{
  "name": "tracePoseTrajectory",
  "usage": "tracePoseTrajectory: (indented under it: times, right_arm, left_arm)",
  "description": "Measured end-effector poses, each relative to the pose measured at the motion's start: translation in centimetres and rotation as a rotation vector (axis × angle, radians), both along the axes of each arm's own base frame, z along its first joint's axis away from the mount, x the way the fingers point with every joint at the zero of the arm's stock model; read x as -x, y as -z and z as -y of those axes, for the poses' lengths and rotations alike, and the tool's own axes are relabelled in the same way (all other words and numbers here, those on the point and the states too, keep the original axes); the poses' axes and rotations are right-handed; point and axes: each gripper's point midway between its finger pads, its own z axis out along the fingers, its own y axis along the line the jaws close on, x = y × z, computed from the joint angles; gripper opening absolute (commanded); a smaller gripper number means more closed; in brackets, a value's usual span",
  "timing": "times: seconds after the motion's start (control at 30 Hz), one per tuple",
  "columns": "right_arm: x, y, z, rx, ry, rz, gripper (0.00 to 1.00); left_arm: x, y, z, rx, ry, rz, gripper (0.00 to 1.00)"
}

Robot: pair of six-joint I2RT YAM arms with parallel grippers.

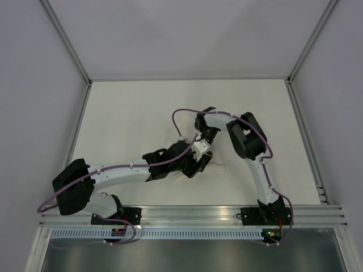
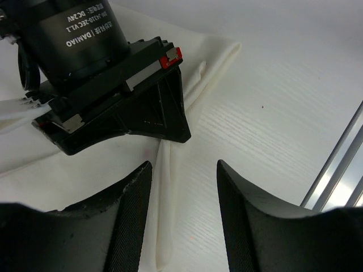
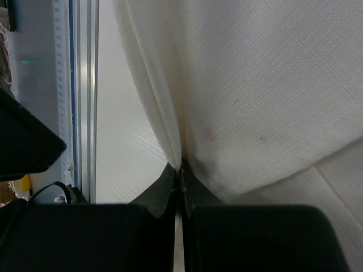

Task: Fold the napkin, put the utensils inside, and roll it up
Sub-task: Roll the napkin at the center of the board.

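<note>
While the right jaws pinch a napkin [image 3: 255, 85] fold, apparently to fix the crease, the left jaws stand spread and empty over its edge.

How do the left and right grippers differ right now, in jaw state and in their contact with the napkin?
The left gripper is open, jaws apart; the right gripper is shut. The left gripper holds nothing, only hovering over the napkin; the right gripper pinches a fold of it. Only the right sits low at the napkin.
</note>
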Motion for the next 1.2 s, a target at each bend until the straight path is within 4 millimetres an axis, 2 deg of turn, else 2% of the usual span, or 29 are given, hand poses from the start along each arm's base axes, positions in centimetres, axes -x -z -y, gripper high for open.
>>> tracePoseTrajectory:
  times: [0.2,0.53,0.97,1.03,1.2]
  right_arm:
    - [0.0,0.0,0.0,0.019,0.012,-0.019,0.03]
    - [0.0,0.0,-0.1,0.039,0.026,-0.034,0.03]
    - [0.0,0.1,-0.1,0.047,0.032,-0.042,0.03]
    - [0.0,0.1,-0.1,0.047,0.032,-0.042,0.03]
    - [0.0,0.1,-0.1,0.050,0.034,-0.044,0.03]
  left_arm:
    - [-0.1,1.9,0.6,-0.080,0.056,-0.012,0.58]
    - [-0.4,6.0,0.5,-0.205,0.097,-0.028,0.59]
    - [-1.5,8.3,0.0,-0.272,0.079,-0.004,0.57]
    - [-1.6,8.4,0.0,-0.272,0.076,-0.005,0.54]
    - [-2.0,8.6,0.0,-0.269,0.070,-0.005,0.33]
